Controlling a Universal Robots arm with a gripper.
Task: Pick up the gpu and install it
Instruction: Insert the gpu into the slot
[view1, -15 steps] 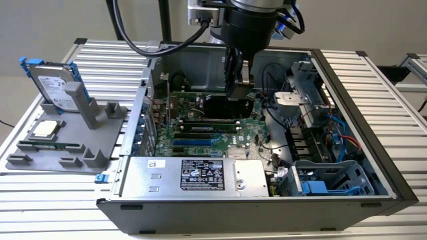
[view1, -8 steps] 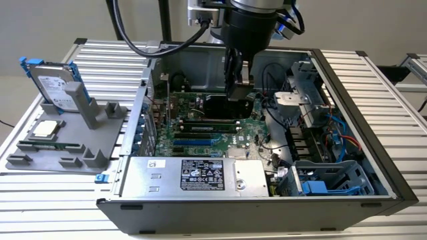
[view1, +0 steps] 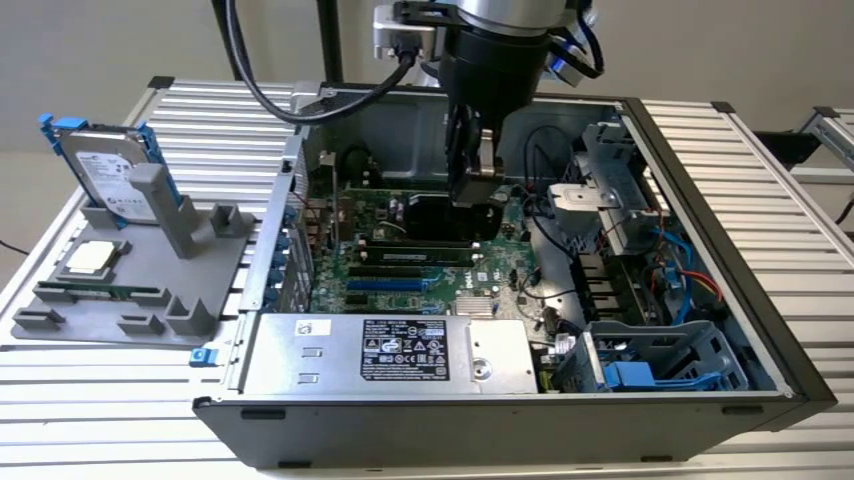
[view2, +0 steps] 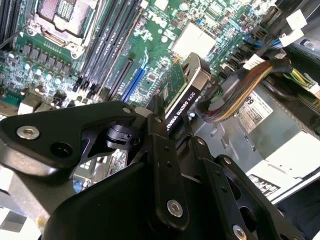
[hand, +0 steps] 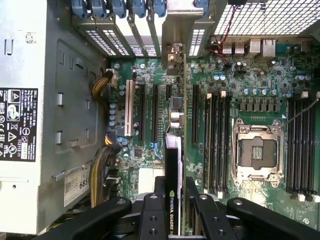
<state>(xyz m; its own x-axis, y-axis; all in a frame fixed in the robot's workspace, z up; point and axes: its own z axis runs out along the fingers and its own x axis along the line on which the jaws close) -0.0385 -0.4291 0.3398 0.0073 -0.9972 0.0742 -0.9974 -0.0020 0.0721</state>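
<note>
Gripper (hand: 173, 212): black metal jaws pinching the gpu edge.
Gpu (hand: 173, 150): thin card standing edge-on above motherboard (hand: 260, 95) slots.

One open computer case (view1: 747, 300) lies under the gripper (view1: 477, 190), with one motherboard (hand: 250, 80) inside it. The gripper holds one graphics card (view2: 177, 95). Well aside from the gripper, one grey stand (view1: 120, 300) carries one hard drive (view1: 110, 170) and one processor chip (view1: 88, 258).
</note>
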